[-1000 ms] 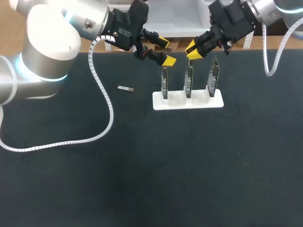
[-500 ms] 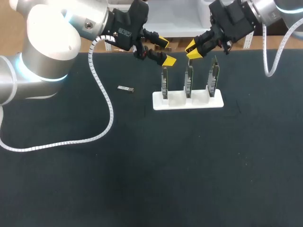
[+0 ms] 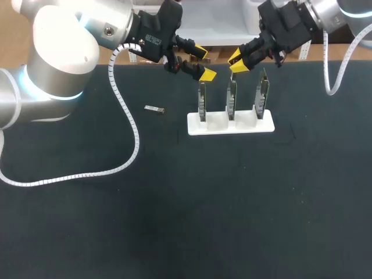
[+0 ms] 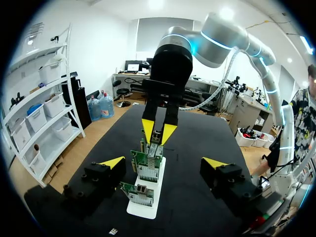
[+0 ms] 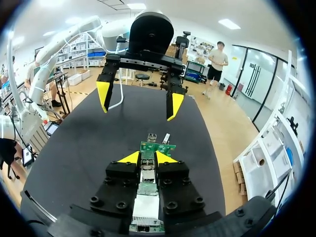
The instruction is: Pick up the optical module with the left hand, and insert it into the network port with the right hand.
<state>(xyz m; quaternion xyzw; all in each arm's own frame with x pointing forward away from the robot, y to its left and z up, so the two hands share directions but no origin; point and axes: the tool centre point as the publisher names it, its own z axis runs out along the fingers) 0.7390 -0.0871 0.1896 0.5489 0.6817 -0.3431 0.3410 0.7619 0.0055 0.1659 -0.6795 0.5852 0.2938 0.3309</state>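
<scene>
Module [image 3: 154, 108] lies flat and alone on dark surface [image 3: 186, 203], well apart from both tools, off to the left of white stand [image 3: 230, 125] with its three upright cards [image 3: 232, 96].

Risks, judged from here:
- Module is small and sits low. A pinch that comes down slightly off could skid it along the surface or tip it, not lift it.
- Left tool [image 3: 204, 63] is released and spread wide, hanging up by the nearest card, not over the module. Moving across or dropping from there could clip that card or nudge the stand.
- Passing the module from left tool to right looks like the weak step. A skewed grip probably means a twisted module, a drop, or a jam at the port.
- Right tool [image 3: 237, 61] sits right at the top of the middle card. It is clenched. Any sideways move there could bend the card or shift the stand.

Module's long axis runs roughly left-right in the head view, slightly slanted, about parallel to the row of cards. Too small to tell which end is the plug end.
</scene>
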